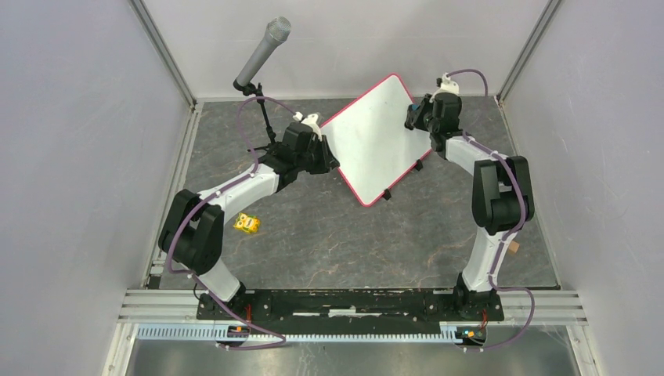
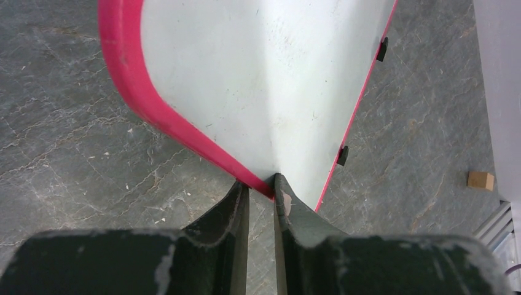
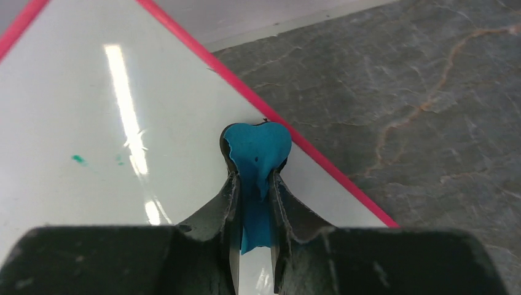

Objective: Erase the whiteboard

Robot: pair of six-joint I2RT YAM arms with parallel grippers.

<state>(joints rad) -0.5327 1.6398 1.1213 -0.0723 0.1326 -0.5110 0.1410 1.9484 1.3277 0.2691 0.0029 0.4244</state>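
The whiteboard (image 1: pixel 376 137), white with a pink-red frame and small black feet, is held tilted above the table. My left gripper (image 1: pixel 327 160) is shut on its left edge; the left wrist view shows the fingertips pinching the red frame (image 2: pixel 184 129). My right gripper (image 1: pixel 413 117) is shut on a blue eraser piece (image 3: pixel 256 153) that presses on the board's face (image 3: pixel 92 153) near its right edge. A few small green marks (image 3: pixel 78 159) remain on the face to the left of the eraser.
A microphone on a stand (image 1: pixel 262 53) rises at the back left. A small yellow block (image 1: pixel 248 223) lies beside the left arm. A small tan block (image 2: pixel 480 179) lies near the right wall. Grey walls close in the table.
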